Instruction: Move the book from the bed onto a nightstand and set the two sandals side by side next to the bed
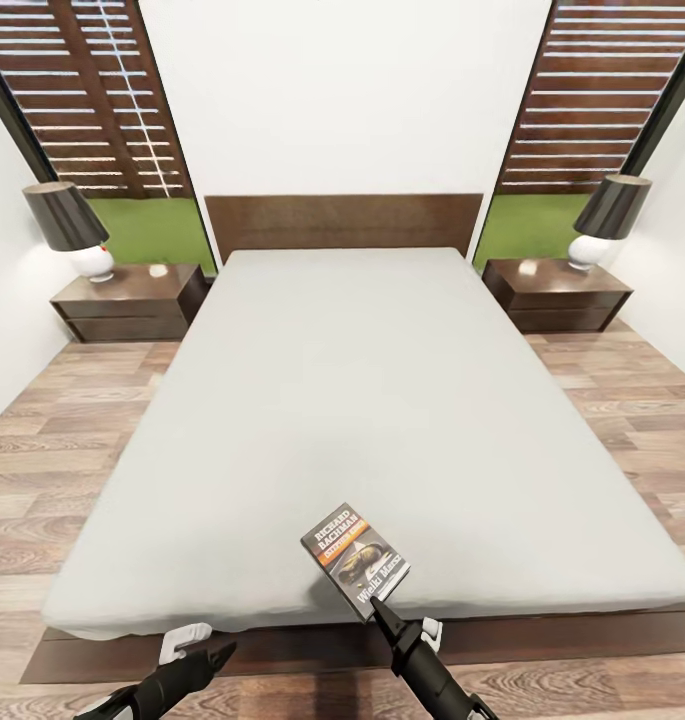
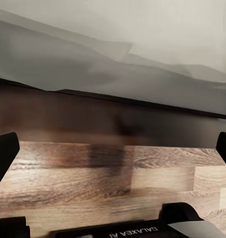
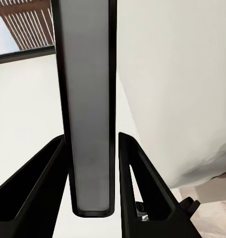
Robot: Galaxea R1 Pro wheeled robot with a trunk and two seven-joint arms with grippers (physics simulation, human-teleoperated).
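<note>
- White walls and tall dark-framed windows with slatted fencing and grass behind closed off the bedroom beyond the bed (image 1: 362, 400), which stood on a grey-brown plank floor (image 1: 72, 470).
- Its pale mattress lay on a dark brown frame with a flat headboard (image 1: 342, 222).
- One nightstand (image 1: 132, 300) stood at each side of the headboard, the other (image 1: 557, 292) at the opposite side; each carried a lamp (image 1: 70, 228) with a dark shade, the second lamp (image 1: 607, 220) on the far one.
- The book (image 1: 355, 552) was at the foot edge of the bed, near the middle, cover up and tilted.
- The right gripper (image 1: 374, 603) was closed on the book's near edge; in the right wrist view the book (image 3: 88, 109) was seen edge-on, pinched between the two black fingers (image 3: 142, 188).
- The left gripper (image 1: 217, 658) hovered low by the foot of the bed frame, apart from the book; the left wrist view showed its fingers (image 2: 4, 153) spread wide with nothing between them, above the floor (image 2: 93, 173) and facing the mattress edge (image 2: 118, 64).
</note>
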